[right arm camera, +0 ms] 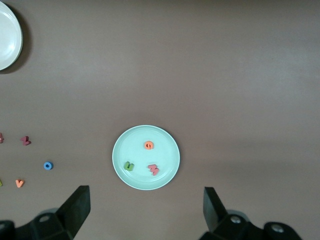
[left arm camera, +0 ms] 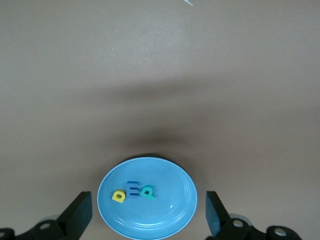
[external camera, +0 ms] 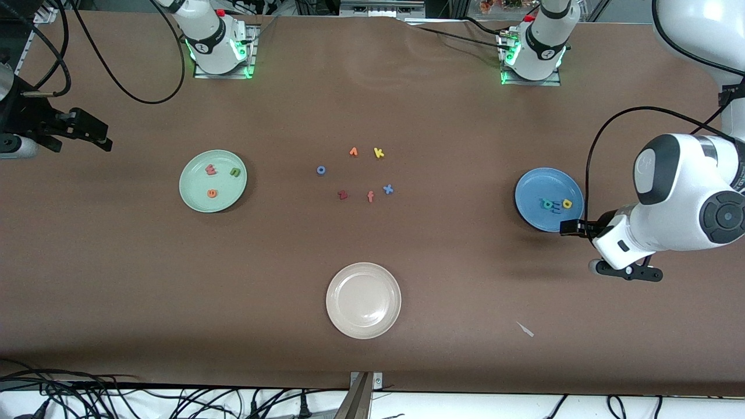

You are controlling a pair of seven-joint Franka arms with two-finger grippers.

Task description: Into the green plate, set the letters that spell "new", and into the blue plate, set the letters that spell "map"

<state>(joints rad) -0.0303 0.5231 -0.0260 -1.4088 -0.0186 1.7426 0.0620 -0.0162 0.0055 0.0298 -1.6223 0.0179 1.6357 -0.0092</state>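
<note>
The green plate [external camera: 195, 192] [right arm camera: 135, 145] lies toward the right arm's end and holds the pinkish-red "w" [external camera: 210, 170] [right arm camera: 153, 169], green "n" [external camera: 234, 172] [right arm camera: 129, 166] and orange "e" [external camera: 212, 194] [right arm camera: 149, 145]. Toward the left arm's end, the blue plate [external camera: 532, 189] [left arm camera: 160, 220] holds the yellow "a" [external camera: 567, 203] [left arm camera: 118, 196], light blue "m" [external camera: 556, 205] [left arm camera: 132, 189] and teal "p" [external camera: 547, 203] [left arm camera: 147, 192]. My left gripper [external camera: 573, 228] [left arm camera: 147, 215] hovers open and empty over the blue plate's edge. My right gripper [external camera: 96, 134] [right arm camera: 146, 210] hangs open and empty, high over the table's end beside the green plate.
A cream-white plate [external camera: 343, 314] [right arm camera: 5, 35] sits nearest the front camera. Loose letters lie mid-table: an orange one [external camera: 353, 152], yellow "k" [external camera: 379, 152], blue ring [external camera: 320, 170], dark red "z" [external camera: 342, 195], orange "f" [external camera: 370, 196], blue "x" [external camera: 387, 189]. A white scrap [external camera: 525, 329] lies near the front.
</note>
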